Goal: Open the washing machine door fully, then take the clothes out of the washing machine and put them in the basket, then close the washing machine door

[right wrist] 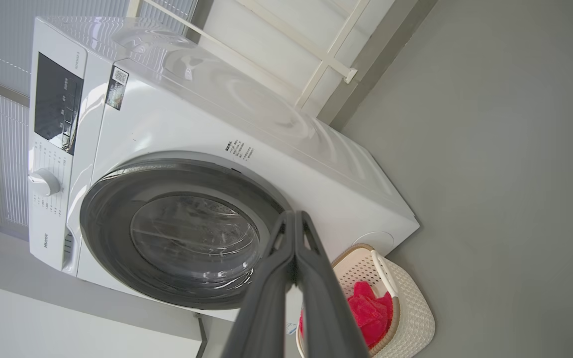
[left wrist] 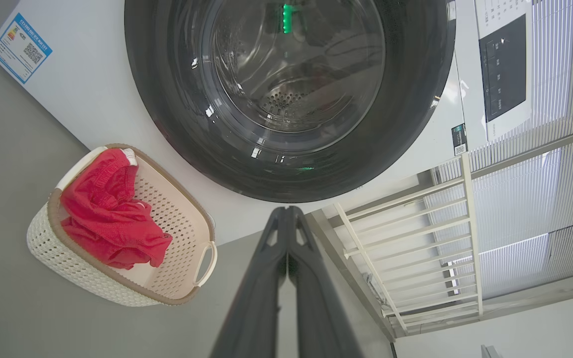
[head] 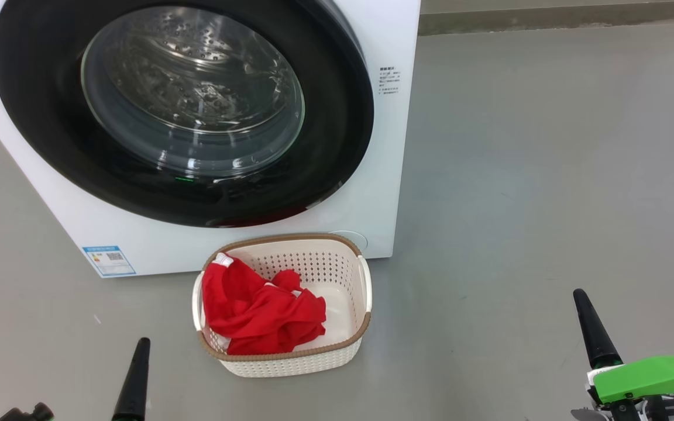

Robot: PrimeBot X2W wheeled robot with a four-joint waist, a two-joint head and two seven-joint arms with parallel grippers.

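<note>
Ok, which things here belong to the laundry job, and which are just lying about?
Belong to the job: washing machine; washing machine door, shut; red clothes, in the basket.

Just there: white railing; grey floor.

The washing machine door (head: pixel 33 117) is gleaming glossy black around clear glass. The clothes (head: pixel 261 316) are showing as soft red cloth, the basket (head: pixel 290 362) as matt, perforated plastic.
</note>
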